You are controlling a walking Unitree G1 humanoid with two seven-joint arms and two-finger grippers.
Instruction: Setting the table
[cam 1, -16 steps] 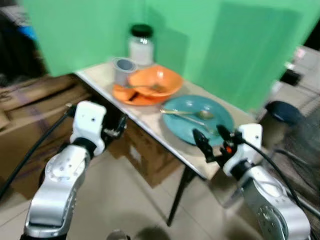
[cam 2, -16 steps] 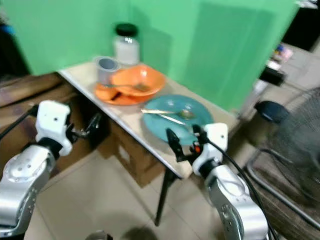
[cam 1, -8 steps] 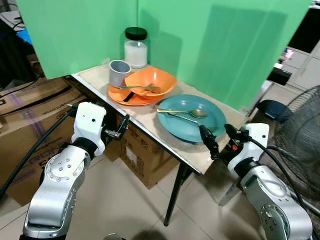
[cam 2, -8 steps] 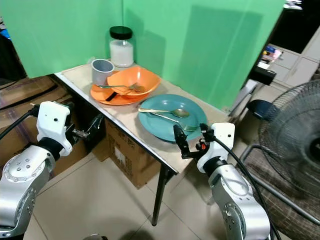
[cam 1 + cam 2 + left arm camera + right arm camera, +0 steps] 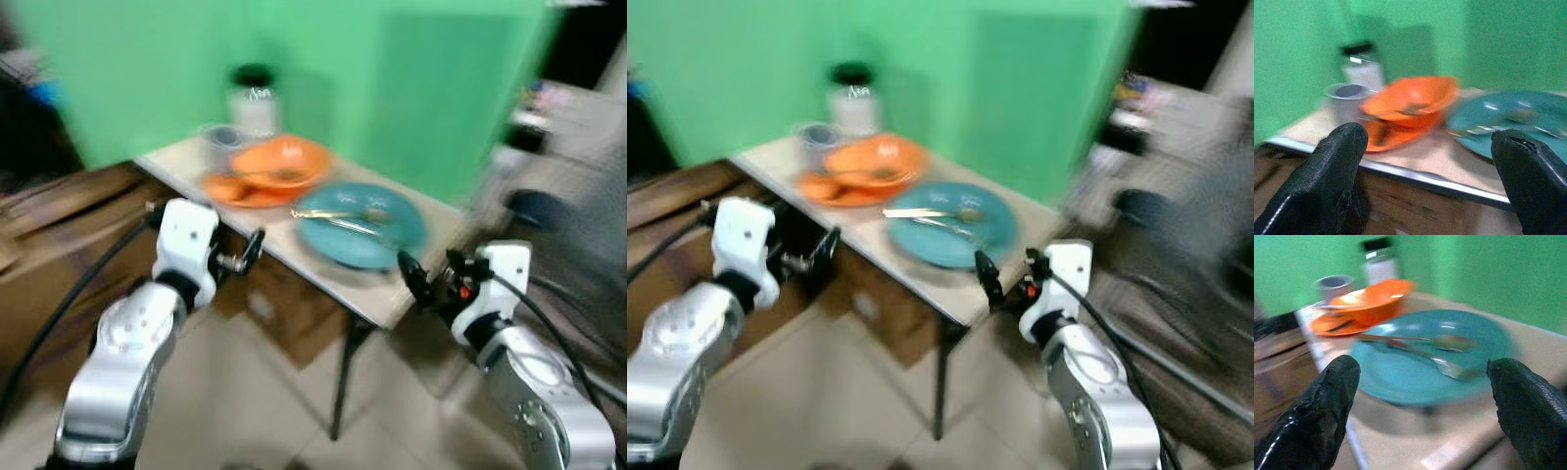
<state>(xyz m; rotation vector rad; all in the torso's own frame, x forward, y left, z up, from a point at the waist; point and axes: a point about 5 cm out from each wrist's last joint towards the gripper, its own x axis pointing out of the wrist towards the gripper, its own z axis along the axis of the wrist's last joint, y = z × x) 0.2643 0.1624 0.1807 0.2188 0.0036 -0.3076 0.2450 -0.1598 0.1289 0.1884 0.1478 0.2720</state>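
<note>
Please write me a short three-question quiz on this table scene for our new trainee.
1. True or false: a spoon and a fork lie in the teal plate.
2. Which rests on the orange plate? A) the jar B) the orange bowl C) the teal plate
3. Fill in: both the left gripper and the right gripper have their fingers ____.

Key: 1 true; 2 B; 3 open, with nothing between them.
</note>
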